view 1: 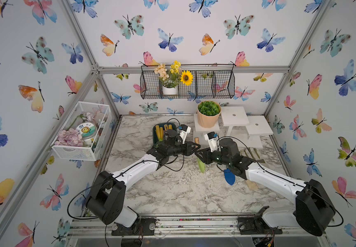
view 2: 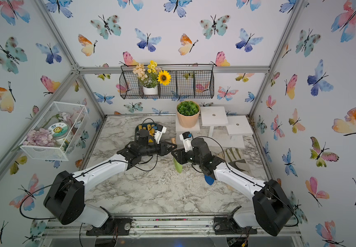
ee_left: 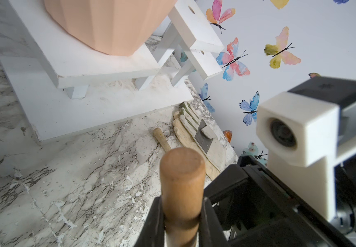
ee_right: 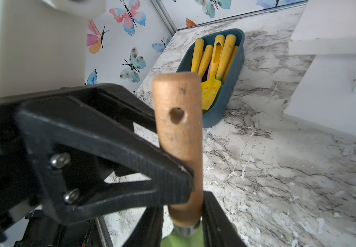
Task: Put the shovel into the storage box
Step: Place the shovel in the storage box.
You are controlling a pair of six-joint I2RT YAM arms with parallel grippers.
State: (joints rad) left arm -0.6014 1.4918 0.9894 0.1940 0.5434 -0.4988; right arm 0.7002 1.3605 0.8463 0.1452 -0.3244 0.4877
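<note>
Both arms meet at mid-table. Left gripper [ee_left: 182, 216] is clamped narrow on the wooden handle of the shovel [view 1: 201, 165], jaws pressed to both sides of the wood. Right gripper [ee_right: 181, 226] sits lower on the same handle, by the metal collar above the green blade. Its jaws flank the wood closely, but whether they press on it, cannot tell. In both top views the handle end points to 12 o'clock, the blade to 6. Blade touching the marble table [view 1: 172, 192] or clear of it: cannot tell. Storage box [ee_right: 231, 85] lies at 11 o'clock from the grippers, toward the table's back left corner, apart from the shovel. Yellow-handled tools [ee_right: 228, 51] lie inside it. Gloves [view 1: 253, 153] lie flat at 3 o'clock. A blue blade [view 1: 229, 178] shows under the right arm at 5 o'clock. Peach pot [view 1: 208, 120] stands on a white stand [view 1: 198, 128] at 1 o'clock.
</note>
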